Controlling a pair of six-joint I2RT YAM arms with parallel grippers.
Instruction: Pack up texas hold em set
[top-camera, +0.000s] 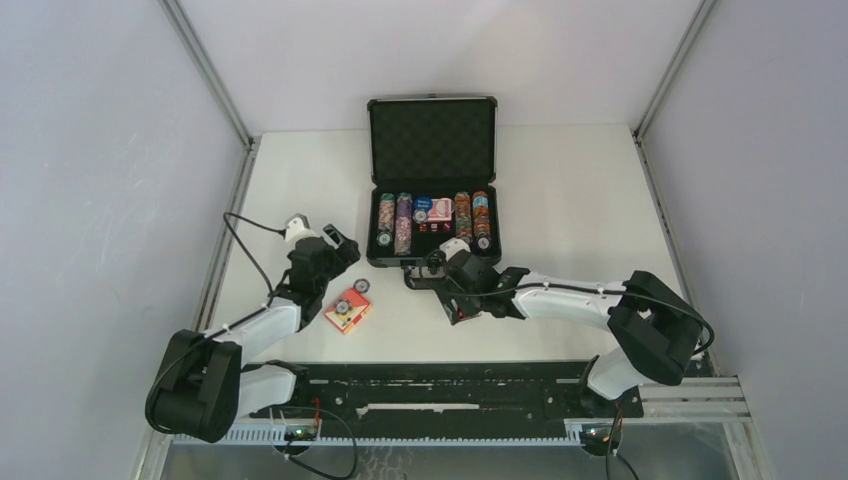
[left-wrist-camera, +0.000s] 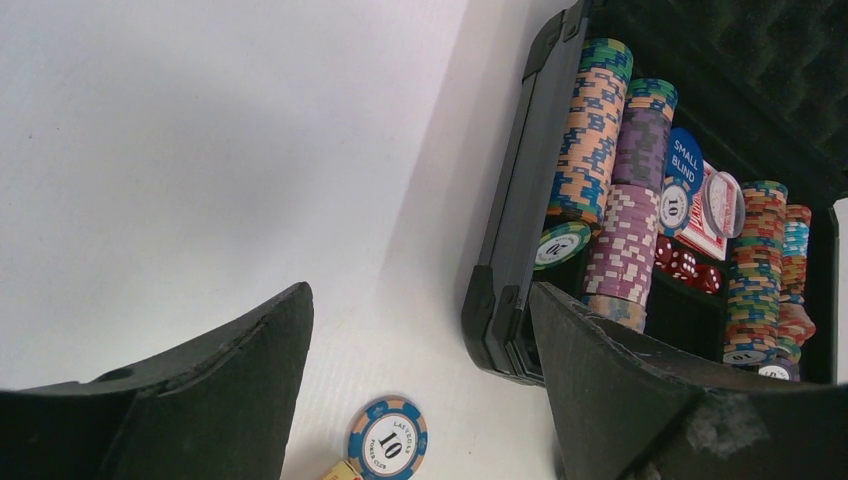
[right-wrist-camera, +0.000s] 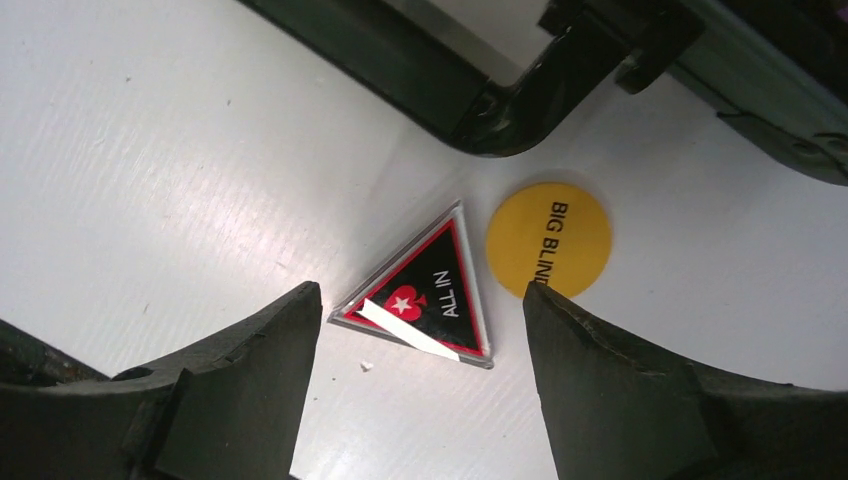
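- The left hand (left-wrist-camera: 420, 335) hangs released, fingers spread wide over the bench (top-camera: 560, 200) and gripping nothing.
- A blue chip (left-wrist-camera: 387, 440) lies near it, beside a red card box (top-camera: 348, 310) that is cut off at the edge of the wrist view.
- The right hand (right-wrist-camera: 420, 300) is released too. It straddles a flat "ALL IN" triangle (right-wrist-camera: 432, 288) without touching it.
- A yellow "BIG BLIND" button (right-wrist-camera: 548, 238) lies just beside the triangle, its lettering partly cut off by a finger. From above, the hand hides both.
- Beyond them the briefcase (top-camera: 432, 130) stands open with chip rows (top-camera: 403, 222) inside.
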